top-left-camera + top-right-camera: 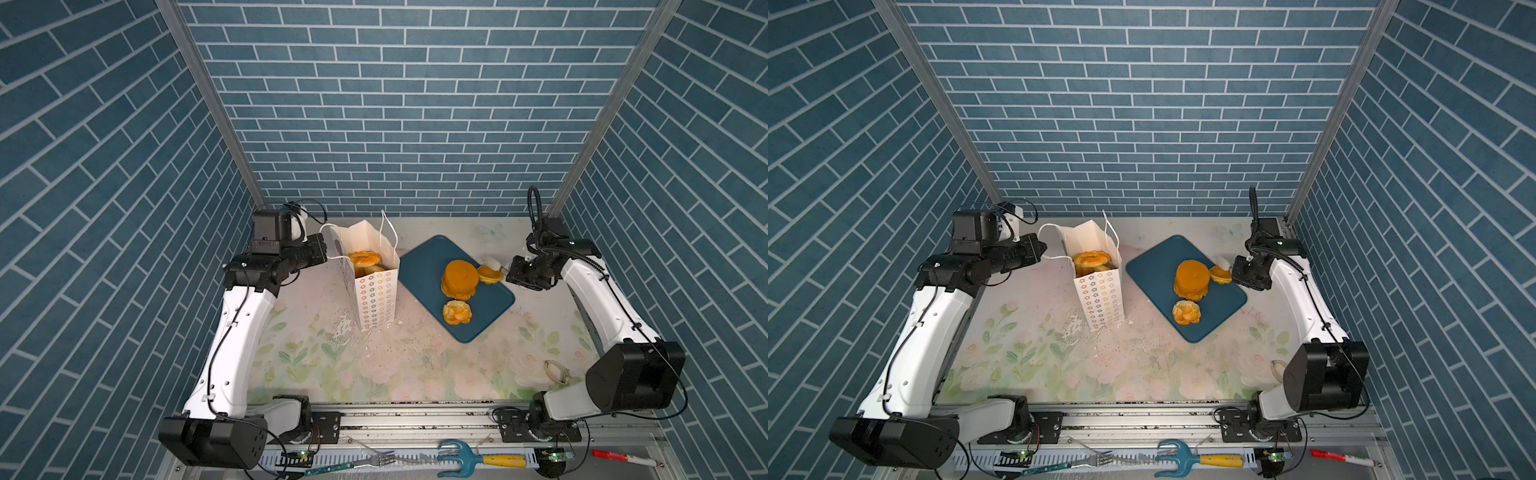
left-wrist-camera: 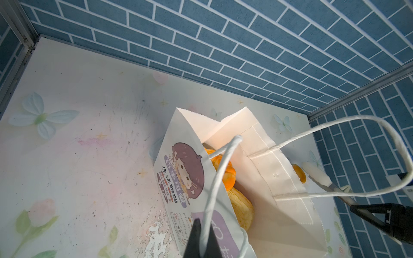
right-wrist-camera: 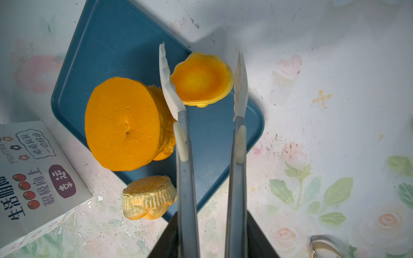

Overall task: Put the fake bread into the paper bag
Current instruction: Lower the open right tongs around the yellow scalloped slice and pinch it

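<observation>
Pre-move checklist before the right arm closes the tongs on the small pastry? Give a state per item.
1. paper bag upright, mouth open: ok.
2. left end effector shut on cord handle: ok.
3. right end effector holding tongs: ok.
4. Tong tips either side of small flat pastry: ok; contact cannot tell.
5. Clearance to thick round cake: cannot tell; one tip sits close beside it.
6. Room in the bag above the bread inside: cannot tell.
</observation>
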Motion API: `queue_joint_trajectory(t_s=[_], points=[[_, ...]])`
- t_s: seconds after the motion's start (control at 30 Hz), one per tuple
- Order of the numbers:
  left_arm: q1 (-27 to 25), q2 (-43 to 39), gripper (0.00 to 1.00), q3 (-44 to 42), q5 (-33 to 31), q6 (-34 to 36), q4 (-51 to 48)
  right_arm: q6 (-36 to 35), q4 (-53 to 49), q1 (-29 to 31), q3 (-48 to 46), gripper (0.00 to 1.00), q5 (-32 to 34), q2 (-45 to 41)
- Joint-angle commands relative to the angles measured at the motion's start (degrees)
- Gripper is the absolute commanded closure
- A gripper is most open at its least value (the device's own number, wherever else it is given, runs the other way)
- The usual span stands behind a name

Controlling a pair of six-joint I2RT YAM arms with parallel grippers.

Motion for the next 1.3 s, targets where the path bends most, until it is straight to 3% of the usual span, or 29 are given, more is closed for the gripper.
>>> queue_joint_trajectory(t_s=[0.0, 0.53, 1.03, 1.27], points=[[0.1, 0.2, 1.00, -0.1, -0.6, 0.4, -0.7, -0.7, 2.2, -0.2, -1.2, 0.58, -2.1, 1.2], [0.1, 0.7, 1.00, 0.2, -0.6, 0.0, -0.5, -0.8, 2.0, -0.1, -2.5, 0.57, -8.4, 3.1], [-0.3, 1.1, 1.00, 0.1, -0.5, -0.1, 0.1, -0.4, -2.9, -0.1, -5.4, 0.58, -10.8, -3.2], [-0.6, 0.9, 1.00, 0.3, -0.8, 0.0, -0.2, -0.9, -2.4, 0.1, -6.2, 0.55, -11.9, -0.5]])
